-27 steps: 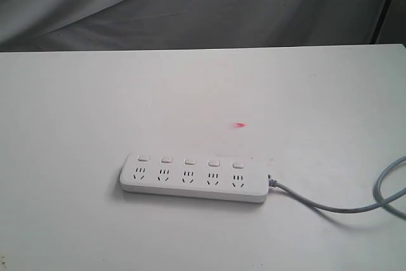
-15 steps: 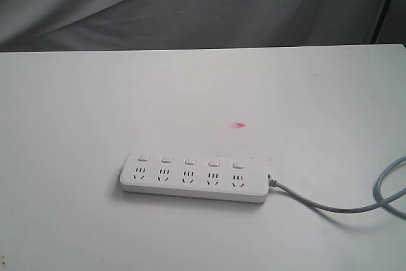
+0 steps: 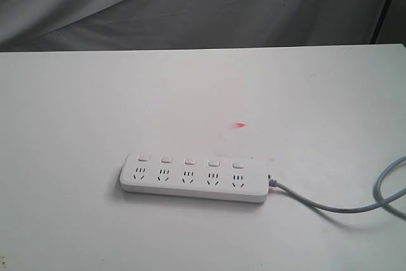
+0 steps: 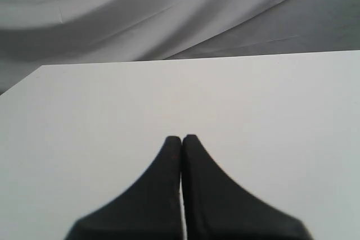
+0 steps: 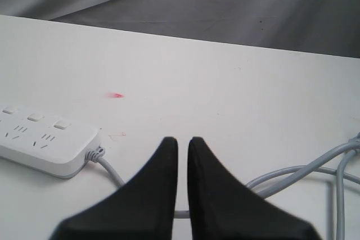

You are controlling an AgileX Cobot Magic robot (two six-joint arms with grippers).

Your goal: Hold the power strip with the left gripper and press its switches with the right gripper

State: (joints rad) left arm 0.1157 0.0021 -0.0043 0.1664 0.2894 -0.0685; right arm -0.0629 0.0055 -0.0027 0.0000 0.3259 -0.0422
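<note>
The white power strip [image 3: 193,178] lies flat on the white table, near its front, with its row of switches [image 3: 189,161] along the far side. Its grey cable [image 3: 336,206] runs off to the right. Neither arm shows in the exterior view. My left gripper [image 4: 181,137] is shut, its black jaws touching, over bare table with no strip in its view. My right gripper [image 5: 183,140] hangs above the cable [image 5: 304,175], jaws nearly together with a thin slit and nothing between them. The strip's cable end [image 5: 45,139] and three switches [image 5: 35,117] lie off to one side.
A small red mark [image 3: 240,125] sits on the table [image 3: 95,106] behind the strip. Grey cloth [image 3: 190,4] hangs beyond the far edge. A dark stand leg [image 3: 382,11] shows at the top right corner. The cable loops near the right table edge.
</note>
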